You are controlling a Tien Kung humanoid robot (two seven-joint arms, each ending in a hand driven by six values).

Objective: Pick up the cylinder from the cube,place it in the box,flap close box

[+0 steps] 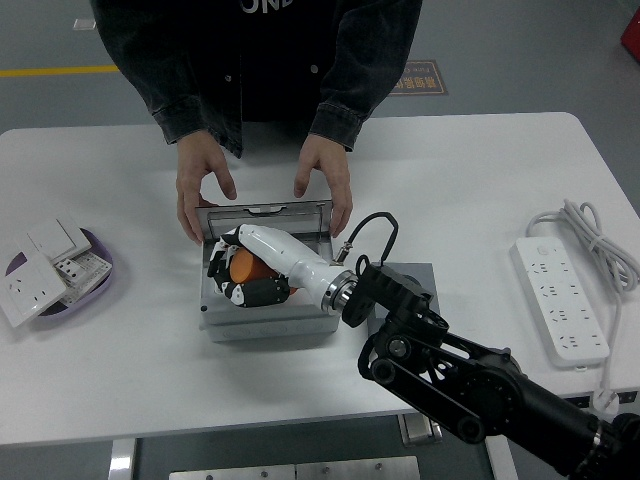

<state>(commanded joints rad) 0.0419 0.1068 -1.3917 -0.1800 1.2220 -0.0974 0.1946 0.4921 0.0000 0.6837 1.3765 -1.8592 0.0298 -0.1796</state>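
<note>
The robot's black right arm (470,385) is reaching in from the near right corner, crossing low over the white table (450,190) toward the left. It is passing over the grey cube (418,280), which is sitting just to the right of the box and is mostly hidden by the arm's joints; only part of its top is showing. A black cable (368,228) is looping up from the wrist.

The white right hand (255,268) is positioned over the open grey box (265,325), inside its front wall. Its fingers (258,293) are curled around the orange cylinder (246,265), gripping it; the cylinder is sitting in the palm, over the box's interior toward the left half. Whether it is touching the box floor cannot be told.

The box lid (265,212) is standing tilted up at the far side. A person at the far edge of the table is leaning in, wearing a dark jacket. The person's one hand (200,190) is resting against the lid's left far corner, and the other hand (328,180) is at the lid's right far corner.

At the left edge, a purple tray (105,275) is holding white switch plates (40,265). At the right, a white power strip (560,300) is lying with its coiled cord (590,230), well apart from the box.
</note>
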